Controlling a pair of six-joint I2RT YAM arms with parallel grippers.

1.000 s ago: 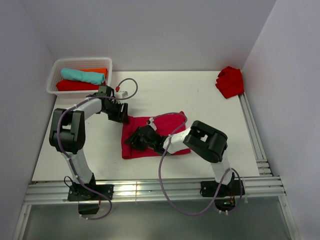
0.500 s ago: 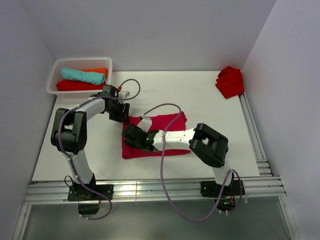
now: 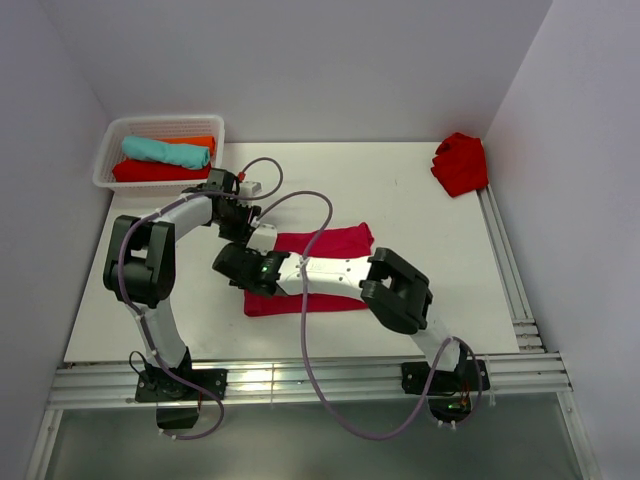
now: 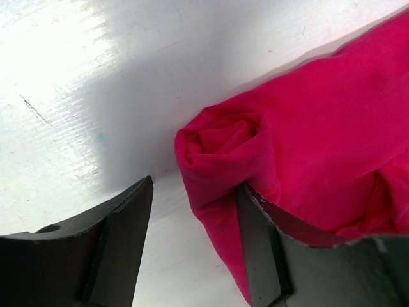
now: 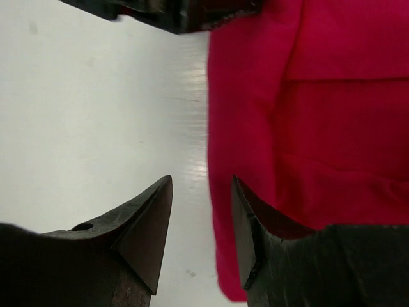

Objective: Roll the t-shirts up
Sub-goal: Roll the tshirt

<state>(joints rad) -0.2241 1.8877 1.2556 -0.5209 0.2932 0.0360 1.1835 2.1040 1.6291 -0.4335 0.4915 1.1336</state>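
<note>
My right gripper point(image 5: 201, 179) is nearest, low over the white table point(image 3: 420, 220) at the 9 o'clock edge of the raspberry-crimson t-shirt point(image 5: 307, 128). The shirt lies folded into a flat band at the middle of the table. The jaws stand partly apart and hold nothing. The hem runs up between them, close against one finger, with bare table under the other.

A little farther out, at the shirt's 10 o'clock corner, my left gripper point(image 4: 193, 185) is also parted and empty. One finger is over bare table and the other is against the cloth. Just beyond its tips the corner is curled into a small tight spiral point(image 4: 223, 137).

I judge the step in hand to be starting the roll along this 9 o'clock edge. To do it well I should bite only the top few layers at both ends of the edge, at the same depth. Then I should turn both wrists together toward 3 o'clock, so the tube comes out even rather than cone-shaped. The curl sits only at the far corner, so my near end needs to catch up first.

At the table's 10 o'clock the white basket point(image 3: 108, 150) holds a rolled teal tee point(image 3: 165, 151), an orange one point(image 3: 200, 141) and a red one point(image 3: 150, 171). At 2 o'clock a crumpled scarlet tee point(image 3: 460, 162) lies by the wall.
</note>
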